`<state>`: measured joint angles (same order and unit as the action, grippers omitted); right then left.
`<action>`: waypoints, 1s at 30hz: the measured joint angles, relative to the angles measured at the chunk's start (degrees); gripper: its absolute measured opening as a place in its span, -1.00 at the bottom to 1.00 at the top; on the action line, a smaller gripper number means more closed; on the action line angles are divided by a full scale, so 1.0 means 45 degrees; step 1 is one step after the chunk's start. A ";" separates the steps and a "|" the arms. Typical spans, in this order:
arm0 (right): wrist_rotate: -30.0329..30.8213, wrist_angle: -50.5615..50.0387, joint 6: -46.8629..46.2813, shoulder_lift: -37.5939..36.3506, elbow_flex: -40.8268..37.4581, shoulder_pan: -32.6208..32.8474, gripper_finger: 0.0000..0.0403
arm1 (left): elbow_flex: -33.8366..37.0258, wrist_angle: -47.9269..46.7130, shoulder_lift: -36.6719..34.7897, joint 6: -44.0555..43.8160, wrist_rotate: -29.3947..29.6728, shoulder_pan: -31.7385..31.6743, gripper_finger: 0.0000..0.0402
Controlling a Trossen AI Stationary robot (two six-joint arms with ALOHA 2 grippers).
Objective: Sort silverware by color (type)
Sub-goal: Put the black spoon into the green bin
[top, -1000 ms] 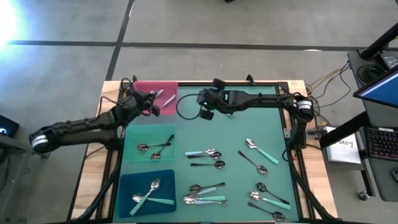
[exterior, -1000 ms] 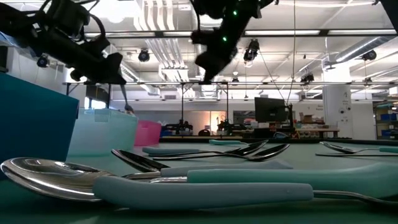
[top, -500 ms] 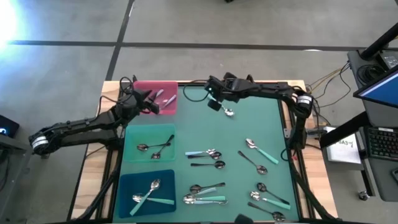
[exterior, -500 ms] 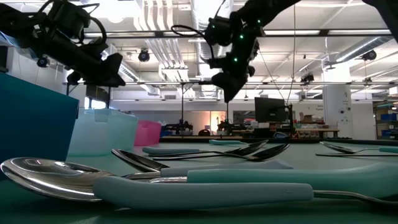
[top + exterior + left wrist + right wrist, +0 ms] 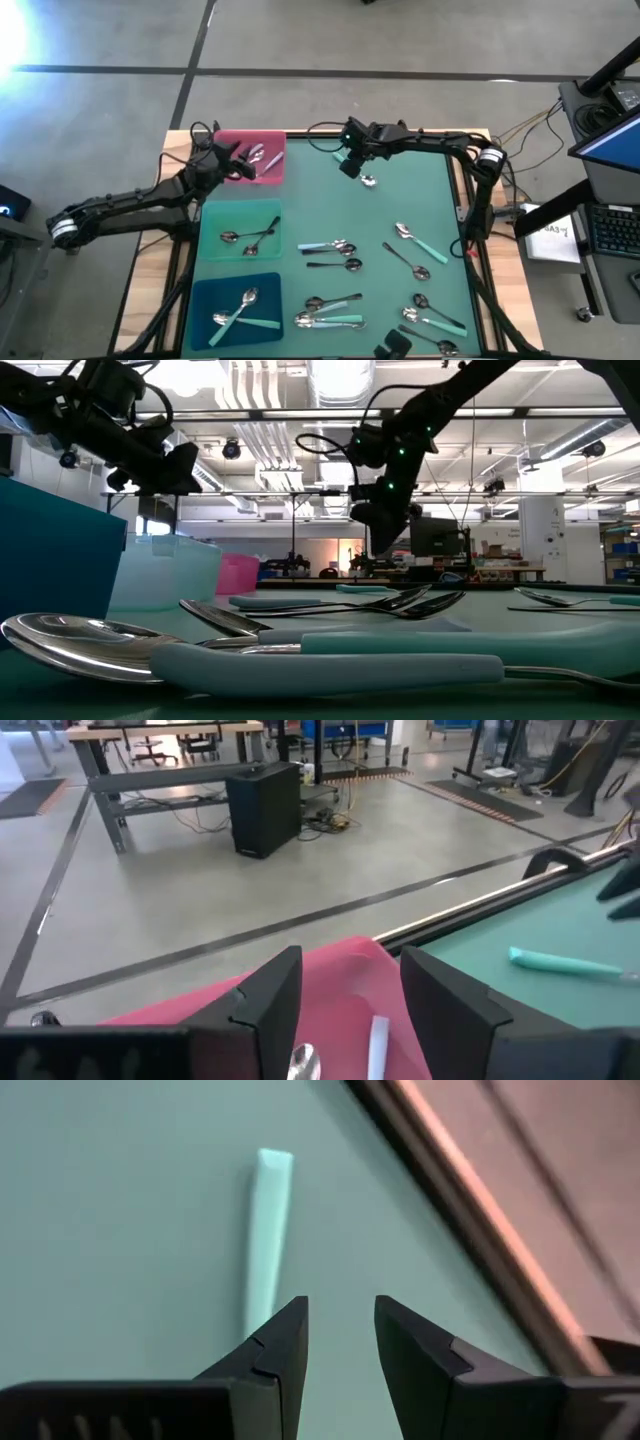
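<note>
My left gripper (image 5: 232, 164) (image 5: 345, 970) stands open over the pink tray (image 5: 268, 140), level, with nothing between its fingers. Three silver utensils (image 5: 262, 158) (image 5: 378, 1045) lie in that tray. My right gripper (image 5: 349, 165) (image 5: 340, 1315) is open and points slantwise down, just above a teal-handled spoon (image 5: 367, 180) lying on the green mat near the far edge. In the right wrist view the spoon's handle (image 5: 266, 1230) shows beyond the fingertips, untouched. More silverware (image 5: 335, 247) lies loose on the mat.
A pale green tray (image 5: 215, 215) holds two spoons, and a blue tray (image 5: 205, 295) holds teal-handled ones. Loose spoons lie across the mat's near half (image 5: 330, 320) and right side (image 5: 420, 240). A raised frame (image 5: 462, 200) borders the mat.
My left gripper has opened over the pink tray, and the silver utensil that hung below it has dropped into the tray. My right gripper has swung toward the table's right edge and gone down toward the teal-handled spoon, tipping further downward.
</note>
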<state>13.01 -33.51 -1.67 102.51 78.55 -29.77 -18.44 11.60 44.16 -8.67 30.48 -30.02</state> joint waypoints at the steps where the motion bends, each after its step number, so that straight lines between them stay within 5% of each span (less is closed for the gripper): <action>1: -0.0287 0.0003 -0.0069 -0.0002 -0.0077 -0.0120 -0.46 | -0.0084 -0.0015 0.0000 0.0000 -0.0006 0.0000 -0.22; 18: -0.2721 0.0826 -0.1858 0.0008 -0.1877 -0.0707 -0.46 | -0.1423 -0.0020 0.0010 0.0536 -0.0680 0.0005 -0.22; 30: -0.2518 0.1647 -0.1704 0.0008 -0.2174 -0.0162 -0.46 | -0.1477 -0.0110 0.0149 0.0534 -0.0685 0.0005 -0.22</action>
<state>1.68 -26.10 -9.33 102.54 68.77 -30.50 -25.08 11.10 44.83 -6.26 27.40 -30.00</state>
